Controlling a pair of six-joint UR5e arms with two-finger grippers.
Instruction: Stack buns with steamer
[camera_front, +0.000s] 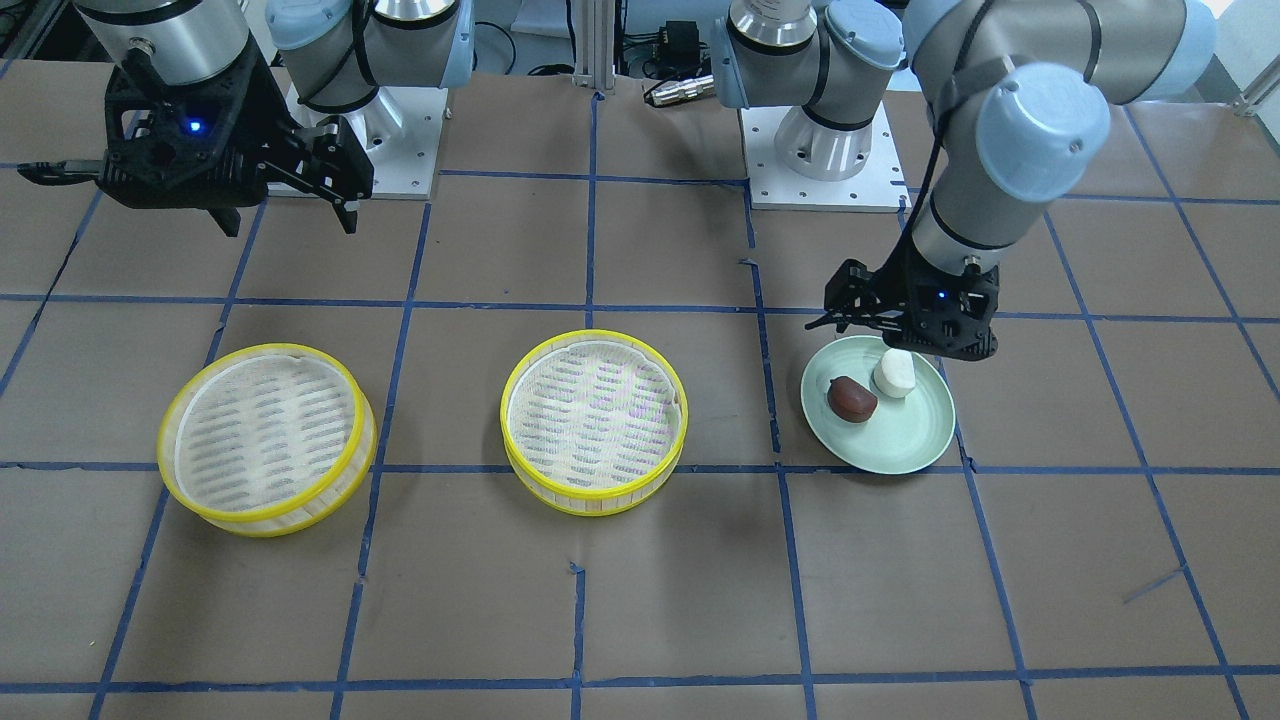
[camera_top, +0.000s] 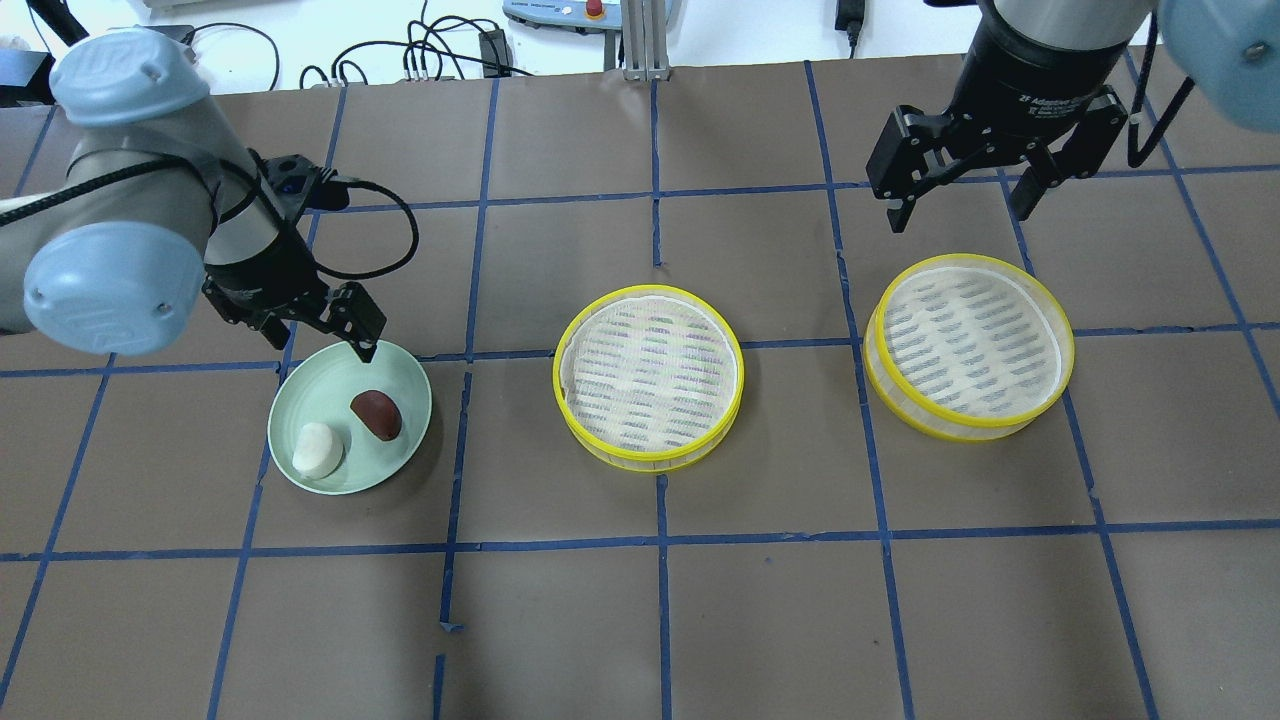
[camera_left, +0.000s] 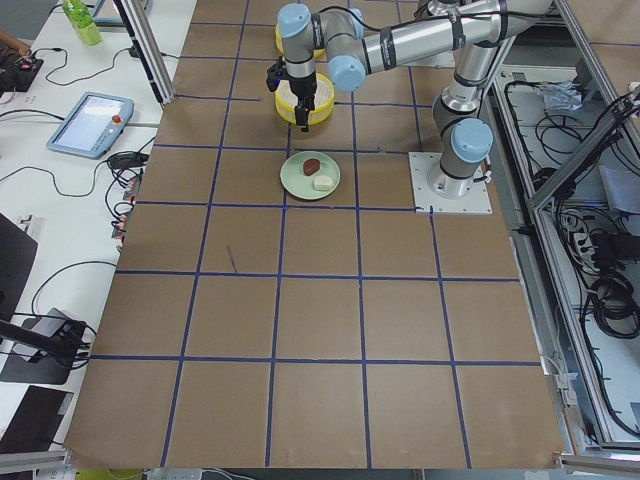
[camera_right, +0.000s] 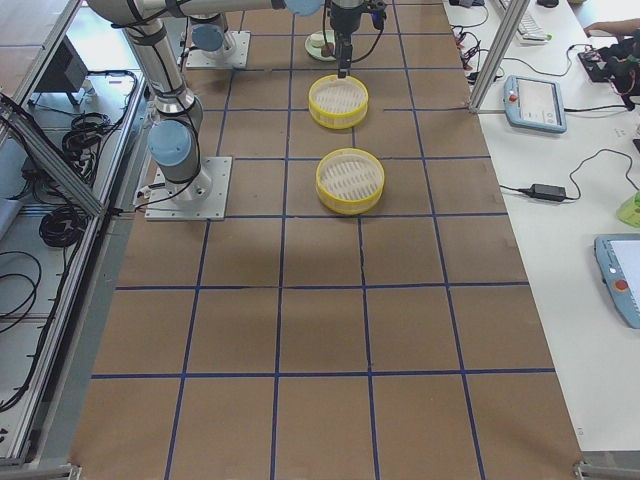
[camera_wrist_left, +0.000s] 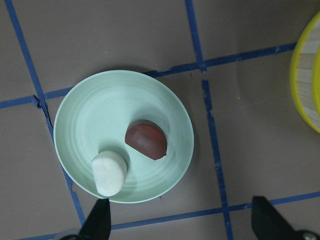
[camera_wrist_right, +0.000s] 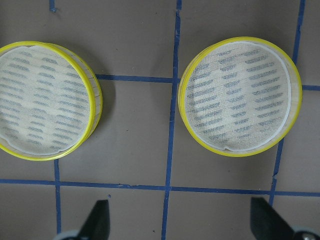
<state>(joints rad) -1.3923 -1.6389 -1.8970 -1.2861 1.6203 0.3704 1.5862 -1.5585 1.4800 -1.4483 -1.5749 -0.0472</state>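
A white bun and a dark reddish-brown bun lie side by side on a pale green plate at the table's left. My left gripper is open and empty, hovering above the plate's near rim; its wrist view shows the white bun and the brown bun below it. Two empty yellow-rimmed steamer trays stand apart, one in the middle and one to the right. My right gripper is open and empty, raised behind the right tray.
The table is brown board marked with a grid of blue tape. The two robot bases stand at the robot's side of the table. Cables and a control box lie beyond the far edge.
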